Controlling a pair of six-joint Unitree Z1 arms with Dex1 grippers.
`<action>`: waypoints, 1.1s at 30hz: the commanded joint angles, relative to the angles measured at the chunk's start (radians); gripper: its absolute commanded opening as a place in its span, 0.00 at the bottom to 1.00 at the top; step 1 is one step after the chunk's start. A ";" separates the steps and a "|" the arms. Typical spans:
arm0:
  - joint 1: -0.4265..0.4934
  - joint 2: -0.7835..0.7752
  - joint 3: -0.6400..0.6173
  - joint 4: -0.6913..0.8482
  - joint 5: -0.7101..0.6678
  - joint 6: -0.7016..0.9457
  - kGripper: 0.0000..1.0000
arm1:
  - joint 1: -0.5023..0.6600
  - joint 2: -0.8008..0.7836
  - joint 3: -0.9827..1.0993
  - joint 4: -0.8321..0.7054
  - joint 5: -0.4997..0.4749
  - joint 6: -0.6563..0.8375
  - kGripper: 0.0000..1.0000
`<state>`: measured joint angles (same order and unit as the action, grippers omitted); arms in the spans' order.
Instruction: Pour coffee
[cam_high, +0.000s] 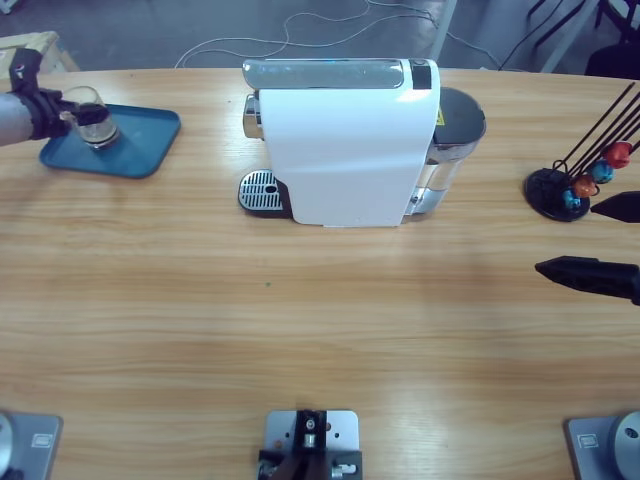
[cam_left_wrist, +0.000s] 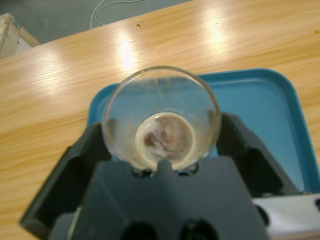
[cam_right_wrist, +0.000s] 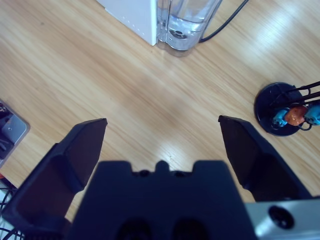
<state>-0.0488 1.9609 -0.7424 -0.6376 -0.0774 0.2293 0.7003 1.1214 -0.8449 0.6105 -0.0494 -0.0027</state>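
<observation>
Left gripper (cam_left_wrist: 162, 145) clamps a clear glass (cam_high: 95, 118) with a light brownish residue, over the blue tray (cam_high: 140, 150); right gripper (cam_right_wrist: 162, 145) spread wide, holding nothing, near the capsule stand (cam_right_wrist: 280, 112).

left gripper (cam_high: 70, 112) grips glass (cam_high: 95, 120) over blue tray (cam_high: 140, 145); white coffee machine (cam_high: 345, 150) mid-table.

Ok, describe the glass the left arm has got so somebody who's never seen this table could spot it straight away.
Start at the big white coffee machine in the middle of the wooden table, then look far along the table to the blue tray near its end. Over that tray the left hand grips a small clear glass, the only glass in sight, with brownish residue at its bottom.
</observation>
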 joint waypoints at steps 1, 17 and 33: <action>-0.008 -0.043 0.099 -0.008 -0.011 -0.012 0.98 | -0.013 0.011 0.014 0.015 0.014 -0.013 1.00; -0.285 -0.978 0.107 0.796 0.122 -0.180 0.98 | -0.013 -0.121 0.051 0.000 0.005 -0.016 1.00; -0.864 -1.087 0.111 1.059 0.170 -0.426 0.99 | -0.013 -0.269 0.053 0.052 -0.128 0.028 1.00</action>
<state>-0.8248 0.9292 -0.6475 0.3535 0.0592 -0.1723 0.6996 0.8940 -0.8288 0.6541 -0.1747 0.0074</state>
